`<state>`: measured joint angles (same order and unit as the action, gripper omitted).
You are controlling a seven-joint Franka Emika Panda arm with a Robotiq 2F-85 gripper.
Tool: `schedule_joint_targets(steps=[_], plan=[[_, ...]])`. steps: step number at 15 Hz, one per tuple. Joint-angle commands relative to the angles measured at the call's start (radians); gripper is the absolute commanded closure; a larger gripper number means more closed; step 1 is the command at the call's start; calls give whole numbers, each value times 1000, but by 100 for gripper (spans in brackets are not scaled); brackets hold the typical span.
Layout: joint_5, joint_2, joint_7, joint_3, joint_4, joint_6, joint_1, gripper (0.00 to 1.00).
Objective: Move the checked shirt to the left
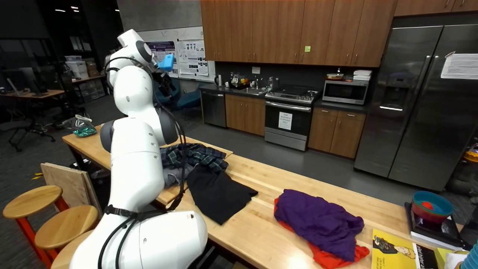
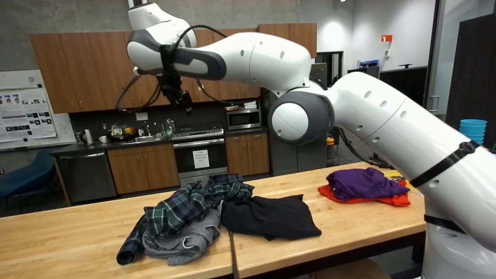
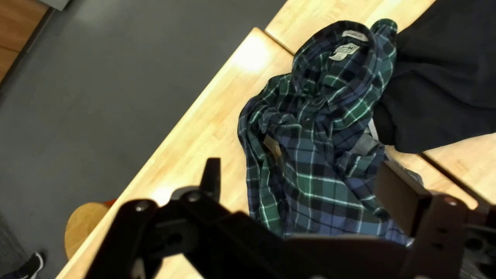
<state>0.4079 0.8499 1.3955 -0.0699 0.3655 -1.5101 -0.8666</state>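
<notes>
Wide apart, the two fingers (image 3: 211,178) of the gripper (image 3: 300,176) frame the cloth below in the wrist view, with nothing held between them. In an exterior view the gripper hangs well above the tabletop, pointing down.

Under it lies the checked shirt (image 3: 314,192), a tartan of bottle green, navy blue and near-black, ruled with thin white lines. Its collar (image 3: 354,81) makes a rounded loop at the upper end in the wrist view, and pale labels (image 3: 344,51) show inside the neck. Small dark buttons (image 3: 307,119) sit just below the collar; farther down, the cloth spreads smoother and the checks grow easier to read. One long fold runs along the left of that smoother part, and a patch of wood shows through a gap beside it.

In an exterior view the shirt looks crumpled and heaped, resting partly on a gray garment (image 2: 193,240). A rolled, tube-like length of it trails toward the near edge, its round end facing the camera. Most of the shirt lies on one of two wooden tables (image 2: 66,240), while the collar end reaches across the seam (image 2: 234,255) where they meet.

A black garment (image 2: 271,217) lies fairly flat beside it, the two touching. Well apart from these, a purple cloth (image 2: 364,184) sits on an orange-red cloth (image 2: 401,199). In an exterior view the arm (image 1: 136,168) hides part of the pile.
</notes>
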Motion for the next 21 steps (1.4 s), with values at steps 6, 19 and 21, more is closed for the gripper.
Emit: schedule_joint_targets(steps=[6, 19, 21], plan=[[-133, 6, -62, 39, -15, 161, 212, 0], [-250, -7, -307, 105, 22, 191, 393, 0], [-261, -1, -415, 108, 7, 219, 402, 0]])
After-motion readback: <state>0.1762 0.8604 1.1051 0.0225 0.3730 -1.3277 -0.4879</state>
